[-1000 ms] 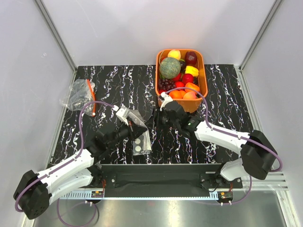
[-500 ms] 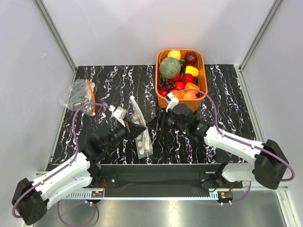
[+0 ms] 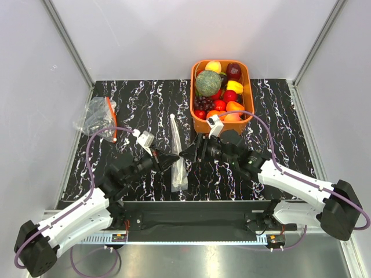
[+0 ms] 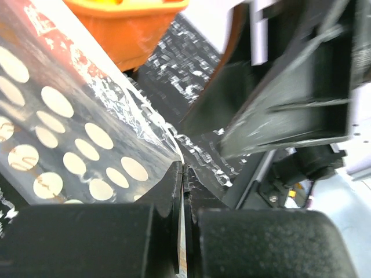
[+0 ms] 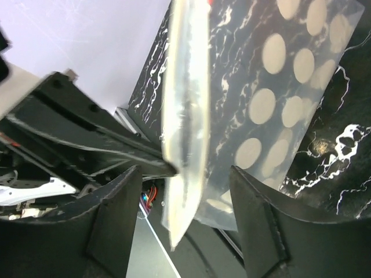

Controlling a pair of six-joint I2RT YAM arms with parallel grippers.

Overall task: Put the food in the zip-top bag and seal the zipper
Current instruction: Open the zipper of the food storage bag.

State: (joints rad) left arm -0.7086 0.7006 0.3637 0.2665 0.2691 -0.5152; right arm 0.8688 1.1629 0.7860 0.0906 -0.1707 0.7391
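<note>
The zip-top bag (image 3: 177, 157), clear with white dots, hangs edge-on between both grippers. My left gripper (image 3: 169, 157) is shut on its edge; in the left wrist view the jaws (image 4: 182, 176) pinch the film and the dotted bag (image 4: 69, 145) spreads to the left. My right gripper (image 3: 188, 154) is open beside the bag. In the right wrist view the pale zipper strip (image 5: 185, 104) hangs between the spread fingers (image 5: 116, 226), untouched. The green melon (image 3: 207, 83), an orange fruit (image 3: 235, 106) and a peach fruit (image 3: 232, 117) lie in the orange basket (image 3: 249, 98).
The basket holds several other toy fruits and stands at the back right, just behind my right wrist; it also shows in the left wrist view (image 4: 127, 29). A crumpled clear bag with an orange strip (image 3: 95, 116) lies at the far left. White walls enclose the table.
The bag has gone from hanging with its face showing to hanging edge-on. My left gripper has risen slightly with it. My right gripper has moved up slightly beside the bag.
</note>
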